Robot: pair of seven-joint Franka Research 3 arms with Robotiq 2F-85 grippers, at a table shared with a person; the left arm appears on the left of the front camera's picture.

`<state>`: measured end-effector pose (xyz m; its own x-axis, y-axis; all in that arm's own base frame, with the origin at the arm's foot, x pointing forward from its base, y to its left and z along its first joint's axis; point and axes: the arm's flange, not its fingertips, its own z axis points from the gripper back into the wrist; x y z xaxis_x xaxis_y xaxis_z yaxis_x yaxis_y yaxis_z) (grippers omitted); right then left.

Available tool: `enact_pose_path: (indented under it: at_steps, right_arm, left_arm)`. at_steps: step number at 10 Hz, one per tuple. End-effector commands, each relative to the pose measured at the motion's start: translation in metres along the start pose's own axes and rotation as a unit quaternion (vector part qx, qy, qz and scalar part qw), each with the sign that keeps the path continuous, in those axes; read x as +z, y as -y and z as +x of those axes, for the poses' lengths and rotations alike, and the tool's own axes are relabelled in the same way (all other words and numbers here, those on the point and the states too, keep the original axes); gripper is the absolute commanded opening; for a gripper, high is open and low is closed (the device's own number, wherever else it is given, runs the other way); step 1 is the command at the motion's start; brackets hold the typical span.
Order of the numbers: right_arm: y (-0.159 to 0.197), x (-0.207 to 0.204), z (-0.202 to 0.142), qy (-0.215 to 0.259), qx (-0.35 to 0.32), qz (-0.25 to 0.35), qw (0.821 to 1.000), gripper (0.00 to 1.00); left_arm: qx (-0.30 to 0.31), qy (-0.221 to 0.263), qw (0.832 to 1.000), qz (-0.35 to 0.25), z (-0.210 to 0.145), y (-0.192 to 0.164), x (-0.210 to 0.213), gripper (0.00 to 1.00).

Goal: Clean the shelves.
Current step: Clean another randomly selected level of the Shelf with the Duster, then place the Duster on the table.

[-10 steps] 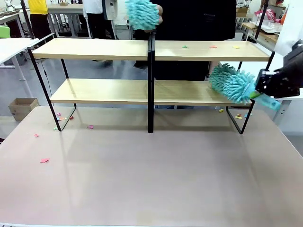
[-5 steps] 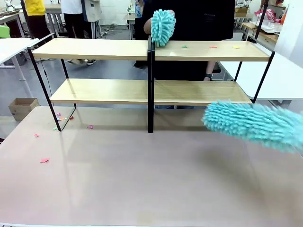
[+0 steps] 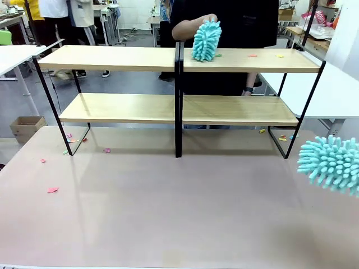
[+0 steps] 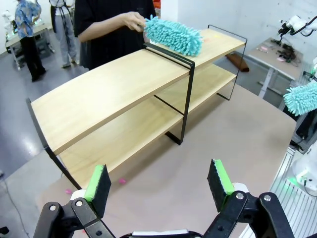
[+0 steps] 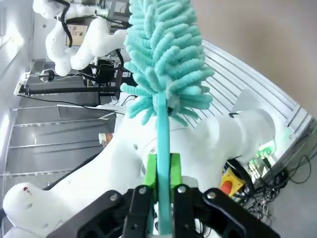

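since the earlier frame your right arm has swung its teal duster (image 3: pixel 331 163) off the lower board and out past the table's right edge, while the person's duster (image 3: pixel 206 40) has been lowered onto the upper board. your right gripper (image 5: pixel 164 171) is clamped on the duster handle; your left gripper (image 4: pixel 159 181) hangs spread wide and empty. beyond them the shelves (image 3: pixel 120 108) stand across the table's far side, with paper bits on the top right board. you look between strokes; next, bring the duster back over a board.
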<state>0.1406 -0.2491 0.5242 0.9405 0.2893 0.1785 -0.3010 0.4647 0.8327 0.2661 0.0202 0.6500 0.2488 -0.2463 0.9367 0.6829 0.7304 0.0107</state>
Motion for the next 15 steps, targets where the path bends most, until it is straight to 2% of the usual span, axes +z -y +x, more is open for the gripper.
enact_pose_path:
  at_steps: [1, 15]
  right_arm:
    - [-0.0192, -0.0103, -0.0066, -0.002, -0.012, -0.020, 1.000, 0.12]
    - [-0.0192, -0.0103, -0.0066, -0.002, -0.012, -0.020, 1.000, 0.12]
  left_arm:
    - [0.001, -0.002, 1.000, -0.002, -0.0004, -0.0005, -0.0005, 1.00]
    - [0.001, -0.002, 1.000, -0.002, -0.0004, -0.0005, -0.0005, 1.00]
